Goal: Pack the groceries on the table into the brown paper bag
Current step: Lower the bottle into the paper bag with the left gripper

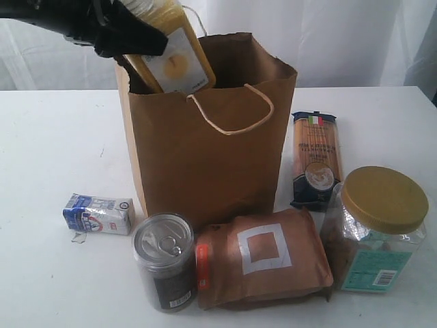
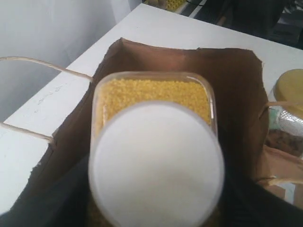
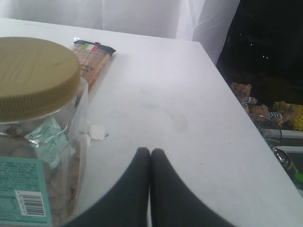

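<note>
The exterior and left wrist views together are showing the left gripper (image 1: 133, 39) clamping the yellow-grain bottle (image 1: 174, 58), which is tilting partway into the brown paper bag (image 1: 212, 150). The right wrist view alone is showing the right gripper (image 3: 150, 158), its jaws pressing together on nothing.

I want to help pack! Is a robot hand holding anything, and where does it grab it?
The left end effector grips the yellow-grain bottle near its capped top; the right end effector holds nothing.

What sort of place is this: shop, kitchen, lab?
Likely a staged lab bench, not a kitchen: plain white tabletop, white curtain backdrop, gold-lidded clear jar and dark pull-tab can set out by a brown paper bag.
</note>
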`<state>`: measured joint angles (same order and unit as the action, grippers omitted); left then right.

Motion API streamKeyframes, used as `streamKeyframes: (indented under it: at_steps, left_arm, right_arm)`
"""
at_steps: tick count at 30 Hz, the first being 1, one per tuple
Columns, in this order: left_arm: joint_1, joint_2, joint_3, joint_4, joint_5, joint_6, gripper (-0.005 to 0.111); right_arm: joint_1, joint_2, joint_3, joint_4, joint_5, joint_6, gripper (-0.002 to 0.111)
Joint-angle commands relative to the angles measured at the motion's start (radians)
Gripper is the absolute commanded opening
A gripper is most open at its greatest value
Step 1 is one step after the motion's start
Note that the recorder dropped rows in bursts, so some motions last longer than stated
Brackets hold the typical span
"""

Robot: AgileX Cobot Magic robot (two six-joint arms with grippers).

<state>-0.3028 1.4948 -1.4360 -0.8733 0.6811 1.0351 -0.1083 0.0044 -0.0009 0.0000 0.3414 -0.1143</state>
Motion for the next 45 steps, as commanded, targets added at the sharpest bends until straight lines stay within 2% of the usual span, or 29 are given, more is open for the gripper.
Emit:
streamKeyframes:
  at_steps: [1,5,18,20,24,28,45]
  left_arm:
    - [-0.004,-0.017,-0.020,-0.027,-0.019,0.012,0.000]
    - [-0.004,-0.017,-0.020,0.021,-0.017,0.012,0.000]
    - [-0.019,0.006,-0.020,0.035,-0.010,0.017,0.002]
    - [-0.019,0.006,-0.020,0.037,-0.020,0.017,0.010]
    - [-0.019,0.006,-0.020,0.037,-0.029,0.013,0.036]
    - [-0.019,0.006,-0.020,0.020,-0.036,0.013,0.051]
    - [-0.019,0.000,-0.020,-0.002,-0.034,0.013,0.051]
  right_arm:
    - [0.000,-0.004,0.001,0.000,-0.005,-0.002,0.000]
    - [0.000,-0.004,0.001,0.000,-0.005,-0.002,0.000]
    - [0.000,-0.004,0.001,0.000,-0.005,-0.002,0.000]
    - [0.000,-0.004,0.001,0.000,-0.005,-0.002,0.000]
    - [0.000,-0.004,0.001,0.000,-0.005,-0.002,0.000]
    - [0.000,-0.004,0.001,0.000,-0.005,-0.002,0.000]
    - [0.000,-0.004,0.001,0.000,-0.005,-0.002,0.000]
